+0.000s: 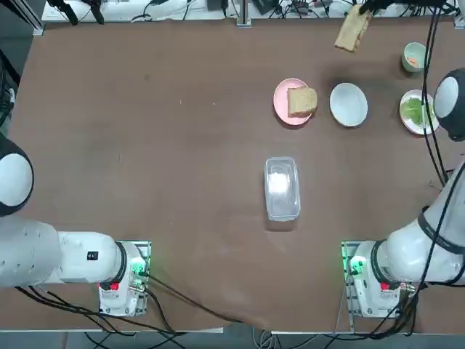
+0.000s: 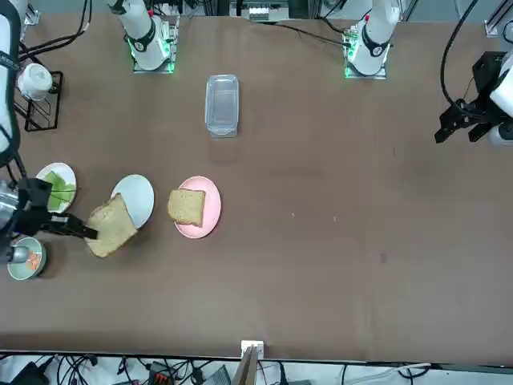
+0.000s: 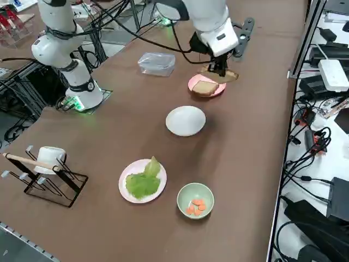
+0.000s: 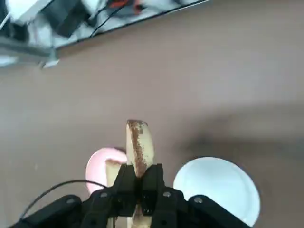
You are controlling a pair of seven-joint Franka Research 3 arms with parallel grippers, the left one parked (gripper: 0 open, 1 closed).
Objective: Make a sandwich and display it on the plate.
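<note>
Item: bread slice (image 4: 138, 145), pinched edge-on by closed right fingers (image 4: 140, 183), aloft. Risk: thin grip slips, slice drops to worktop (image 1: 145, 145), missing white plate (image 1: 349, 104) at pink plate's (image 1: 280, 98) three o'clock.

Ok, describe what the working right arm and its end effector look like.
The right arm is glossy white with rounded segments, on a base lit green, with black cables trailing from it. Its right end effector is black, with two narrow angular fingers.

The right arm reaches to the top view's upper right; its right gripper (image 4: 139, 183) is clamped on a bread slice (image 4: 139, 145), held aloft.
</note>
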